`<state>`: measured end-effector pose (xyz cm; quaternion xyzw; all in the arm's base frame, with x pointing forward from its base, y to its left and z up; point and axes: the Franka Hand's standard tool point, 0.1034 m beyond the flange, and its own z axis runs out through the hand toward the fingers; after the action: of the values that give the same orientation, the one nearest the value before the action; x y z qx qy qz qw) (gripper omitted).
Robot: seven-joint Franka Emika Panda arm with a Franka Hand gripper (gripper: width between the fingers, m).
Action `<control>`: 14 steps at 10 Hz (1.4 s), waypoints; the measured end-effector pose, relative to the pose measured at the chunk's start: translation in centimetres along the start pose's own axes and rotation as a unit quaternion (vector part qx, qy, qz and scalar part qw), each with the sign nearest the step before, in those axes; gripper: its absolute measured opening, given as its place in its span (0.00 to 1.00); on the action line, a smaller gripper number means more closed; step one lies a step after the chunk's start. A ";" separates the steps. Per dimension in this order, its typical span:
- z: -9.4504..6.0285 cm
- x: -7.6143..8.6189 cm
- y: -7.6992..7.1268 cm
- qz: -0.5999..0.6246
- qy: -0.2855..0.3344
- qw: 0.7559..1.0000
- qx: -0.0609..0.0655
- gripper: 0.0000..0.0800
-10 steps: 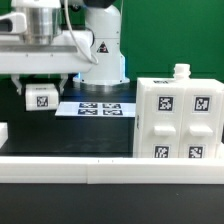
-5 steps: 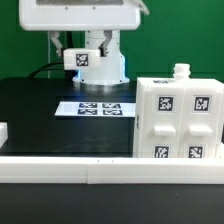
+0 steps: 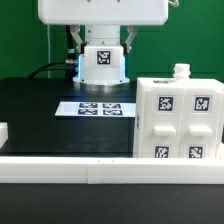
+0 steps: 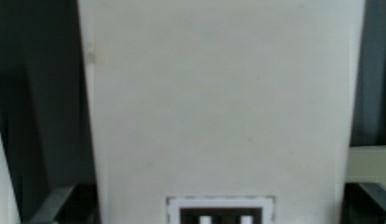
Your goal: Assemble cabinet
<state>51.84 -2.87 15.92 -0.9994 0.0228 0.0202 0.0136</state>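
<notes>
My gripper (image 3: 101, 42) is raised high over the back of the table and is shut on a white cabinet panel (image 3: 100, 12) that carries a marker tag. In the wrist view the panel (image 4: 216, 100) fills most of the picture, with its tag by my dark fingers (image 4: 48, 205) on either side. The white cabinet body (image 3: 178, 120), with several tags on its front and a small knob (image 3: 181, 71) on top, stands on the table at the exterior view's right, apart from the held panel.
The marker board (image 3: 95, 108) lies on the black table below the gripper. A white rail (image 3: 100, 166) runs along the front edge. A small white piece (image 3: 3, 132) sits at the exterior view's left edge. The robot base (image 3: 100, 72) stands behind.
The gripper has carried the panel from low at the exterior view's left up and toward the right, to above the marker board. The cabinet body has not moved.
</notes>
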 end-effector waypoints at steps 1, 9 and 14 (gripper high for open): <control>0.0 0.0 0.0 0.000 0.000 1.000 0.000 0.70; -2.5 4.9 -8.1 -0.011 0.010 1.000 0.008 0.70; -2.1 5.1 -9.8 0.003 -0.001 1.000 0.005 0.70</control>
<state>57.46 6.63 18.09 -0.9993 0.0263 0.0208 0.0186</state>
